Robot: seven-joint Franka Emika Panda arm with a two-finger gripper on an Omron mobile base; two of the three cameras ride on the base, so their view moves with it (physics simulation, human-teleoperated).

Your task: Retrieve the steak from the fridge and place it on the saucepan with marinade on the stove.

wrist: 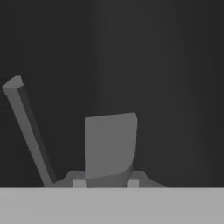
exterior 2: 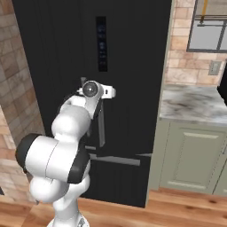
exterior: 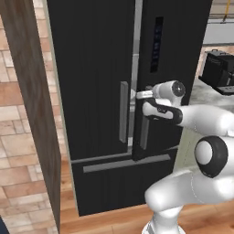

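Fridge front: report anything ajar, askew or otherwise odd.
The fridge has its right door slightly ajar: in the left base view its inner edge stands out from the left door. The end effector is at that door's grey handle. Nothing else stands out.

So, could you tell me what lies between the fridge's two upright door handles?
In the left base view, the bright gap into the fridge lies between them, where the right door is slightly ajar.

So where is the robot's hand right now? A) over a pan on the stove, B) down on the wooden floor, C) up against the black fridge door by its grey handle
C: the gripper is up against the slightly open black fridge, right at the top of the right door's grey handle; the hand view looks straight at the dark door and a grey bar.
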